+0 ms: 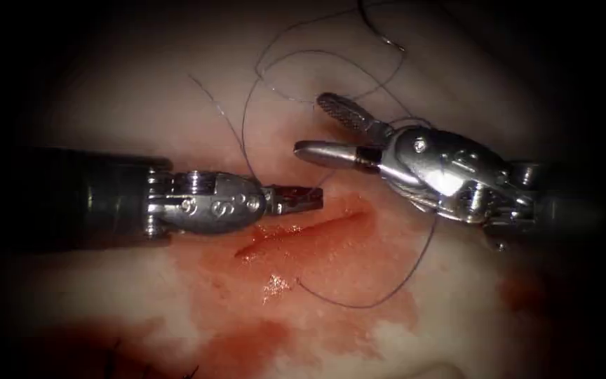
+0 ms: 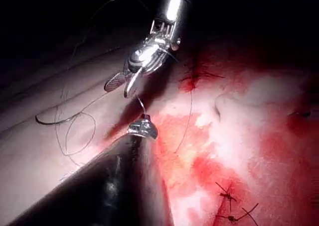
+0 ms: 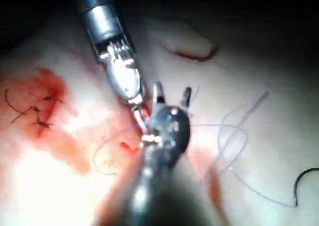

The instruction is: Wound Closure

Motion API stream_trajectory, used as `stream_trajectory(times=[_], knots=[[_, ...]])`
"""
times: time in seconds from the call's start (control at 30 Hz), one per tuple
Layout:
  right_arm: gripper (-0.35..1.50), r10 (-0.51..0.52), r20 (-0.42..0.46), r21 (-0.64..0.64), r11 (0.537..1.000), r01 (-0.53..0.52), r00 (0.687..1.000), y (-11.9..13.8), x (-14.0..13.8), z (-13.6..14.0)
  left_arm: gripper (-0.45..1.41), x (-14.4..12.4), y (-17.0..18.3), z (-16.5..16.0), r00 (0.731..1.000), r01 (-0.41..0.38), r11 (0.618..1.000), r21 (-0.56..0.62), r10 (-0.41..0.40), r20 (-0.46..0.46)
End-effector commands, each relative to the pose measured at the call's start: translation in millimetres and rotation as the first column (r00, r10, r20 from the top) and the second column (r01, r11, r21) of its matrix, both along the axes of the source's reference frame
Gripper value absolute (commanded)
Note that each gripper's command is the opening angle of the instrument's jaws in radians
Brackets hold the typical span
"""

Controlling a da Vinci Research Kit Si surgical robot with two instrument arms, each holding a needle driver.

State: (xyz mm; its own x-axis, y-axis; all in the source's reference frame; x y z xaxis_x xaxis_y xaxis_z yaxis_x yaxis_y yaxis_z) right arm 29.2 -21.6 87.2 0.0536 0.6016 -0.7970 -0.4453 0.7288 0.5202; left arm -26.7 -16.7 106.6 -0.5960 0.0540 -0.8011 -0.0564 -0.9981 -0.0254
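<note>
**Endoscope view**
- Surface: pale tissue (image 1: 142, 105), wet, lit at the middle and dark round the edge.
- One cut (image 1: 310, 230), slanting, unstitched, with red fluid (image 1: 247, 337) pooled along and below it.
- One thread (image 1: 380, 298), dark, looping below the cut's right end and coiling above both tools.
- One needle (image 1: 380, 31), lying loose on the tissue well above and right of the cut, gripped by neither tool and not in the tissue.
- Two tools. Left tool (image 1: 303, 198): jaws clenched just above the cut's left half, apparently pinching the thread. Right tool (image 1: 310, 125): jaws spread wide, gripping nothing, thread draped over its wrist.

**Left wrist view**
- Left tool (image 2: 143, 128): jaws closed, a strand of thread (image 2: 140, 105) rising from the tip.
- Right tool (image 2: 117, 90): just beyond, jaws gaping, empty.
- Needle (image 2: 52, 121): flat on pale tissue, well apart from both tools.
- Old knotted stitches (image 2: 227, 193): two close together in a red patch.

**Right wrist view**
- Right tool (image 3: 172, 90): both jaws parted, holding nothing.
- Left tool (image 3: 141, 117): tip beside it.
- Needle (image 3: 301, 183): far off, beside loose coils of thread (image 3: 234, 136).
- Knotted stitches (image 3: 37, 109): in a red stain.
</note>
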Motion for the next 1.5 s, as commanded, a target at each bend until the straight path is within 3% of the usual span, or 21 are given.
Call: stream_trajectory(times=[0.03, 0.43, 0.7, 0.97, 1.13, 1.5], knots=[[0.71, -0.004, -0.001, -0.004, 1.0, 0.004, 1.0, 0.2, 0.8, 0.3, -0.45, -0.5, 0.0, 0.5, 1.0, -0.002, 1.0, -0.002, 0.002, 0.0], [0.64, -0.144, 0.12, 0.026, 0.99, 0.142, 0.982, -2.0, 1.3, 3.4, -0.45, 0.0, 0.6, -4.1, 1.0, -0.022, 1.0, -0.018, 0.022, -0.001], [0.57, -0.267, 0.093, 0.053, 0.963, 0.263, 0.959, -4.4, 3.1, 5.3, -0.45, 1.1, 2.4, -5.8, 1.0, -0.008, 0.999, -0.043, 0.007, -0.016], [0.52, -0.353, 0.046, 0.057, 0.935, 0.351, 0.934, -5.8, 3.8, 4.7, -0.45, 2.1, 6.8, -7.4, 0.999, 0.009, 0.997, -0.071, -0.011, -0.039], [0.51, -0.375, 0.03, 0.062, 0.926, 0.373, 0.926, -6.1, 4.2, 4.5, -0.45, 1.7, 7.6, -6.9, 0.999, 0.014, 0.997, -0.073, -0.017, -0.046], [0.46, -0.423, -0.054, 0.045, 0.904, 0.425, 0.905, -7.0, 4.9, 3.4, -0.45, 0.9, 8.4, -0.9, 0.999, -0.001, 0.996, -0.089, -0.003, -0.048]])
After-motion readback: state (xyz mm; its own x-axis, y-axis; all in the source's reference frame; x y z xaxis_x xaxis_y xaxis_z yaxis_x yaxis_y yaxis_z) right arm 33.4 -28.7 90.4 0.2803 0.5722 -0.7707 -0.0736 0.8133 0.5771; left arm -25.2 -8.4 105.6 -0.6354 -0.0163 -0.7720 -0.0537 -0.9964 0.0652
